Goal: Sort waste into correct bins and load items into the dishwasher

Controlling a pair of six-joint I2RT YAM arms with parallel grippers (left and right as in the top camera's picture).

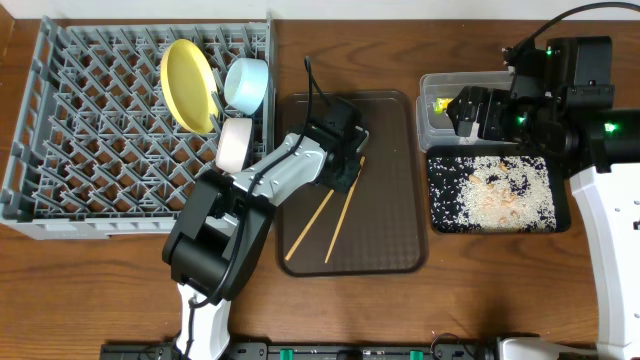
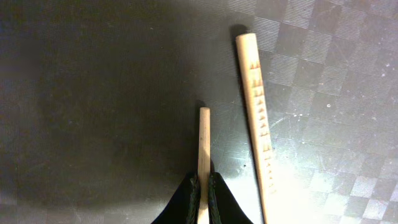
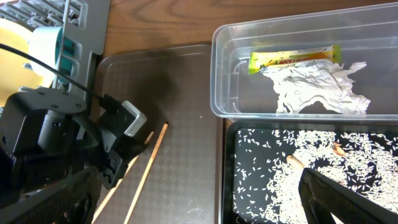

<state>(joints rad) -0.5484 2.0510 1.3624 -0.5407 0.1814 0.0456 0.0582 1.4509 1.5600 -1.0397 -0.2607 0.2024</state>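
My left gripper (image 2: 204, 200) is shut on one wooden chopstick (image 2: 204, 140) low over the brown tray (image 1: 390, 240). The second chopstick (image 2: 256, 112) lies loose beside it. From overhead, the left gripper (image 1: 340, 165) sits at the chopsticks' upper ends (image 1: 345, 215). My right gripper (image 3: 199, 205) stands wide open with nothing in it, near the clear tub (image 3: 217, 74) and the black tray (image 3: 249, 186). The tub holds a green-and-orange wrapper (image 3: 292, 59) and crumpled white paper (image 3: 317, 90). Rice scraps (image 3: 348, 162) cover the black tray.
The grey dish rack (image 1: 90, 150) stands at the left. Along its right side it holds a yellow plate (image 1: 188, 82), a light blue bowl (image 1: 247, 82) and a white bowl (image 1: 235, 145). The left arm reaches across the rack's near right corner.
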